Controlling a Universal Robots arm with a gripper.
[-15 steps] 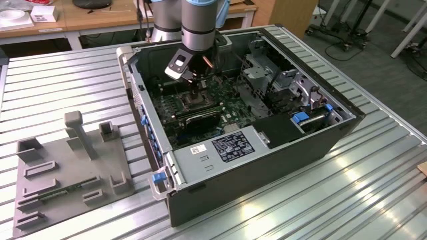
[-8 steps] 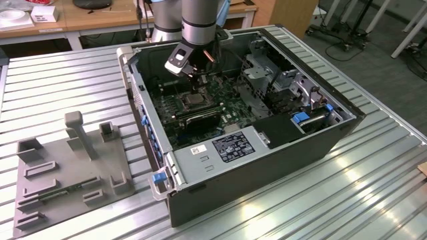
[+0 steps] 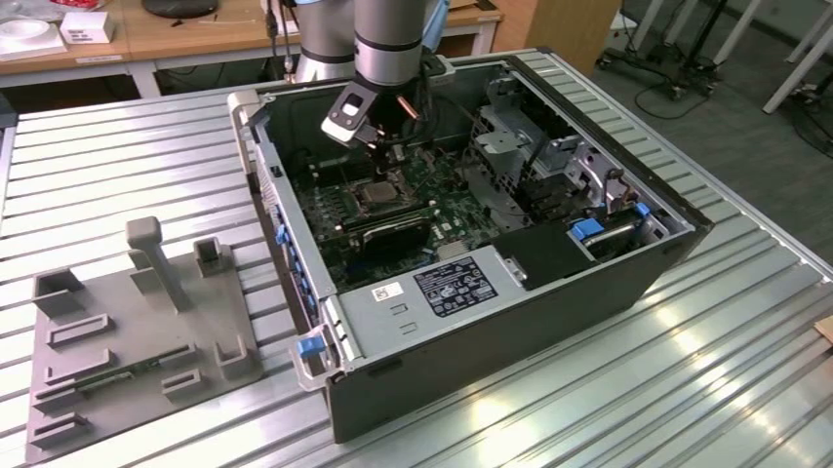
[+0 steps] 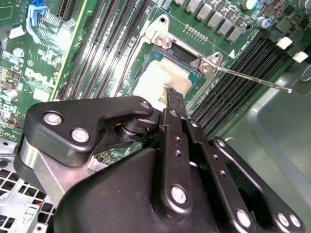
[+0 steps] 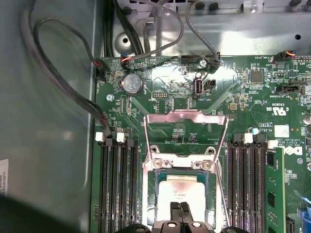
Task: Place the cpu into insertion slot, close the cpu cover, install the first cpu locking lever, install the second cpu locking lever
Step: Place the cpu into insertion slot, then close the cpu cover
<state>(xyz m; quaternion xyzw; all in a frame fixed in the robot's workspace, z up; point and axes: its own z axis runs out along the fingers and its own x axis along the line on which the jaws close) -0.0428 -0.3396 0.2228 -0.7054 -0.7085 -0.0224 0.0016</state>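
1. The cpu (image 5: 182,187) looks flat in the insertion slot (image 5: 155,194), mid-motherboard (image 5: 170,97); the cpu cover (image 5: 187,115) is flipped open.
2. The gripper (image 5: 180,205) is pinched closed, gripping nothing, tips over the cpu's centre.
3. Imo go gentle: all corners flush, no forcing.

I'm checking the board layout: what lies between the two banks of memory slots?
In the first wrist view, the insertion slot lies there, with the cpu in it and the gripper over the cpu.
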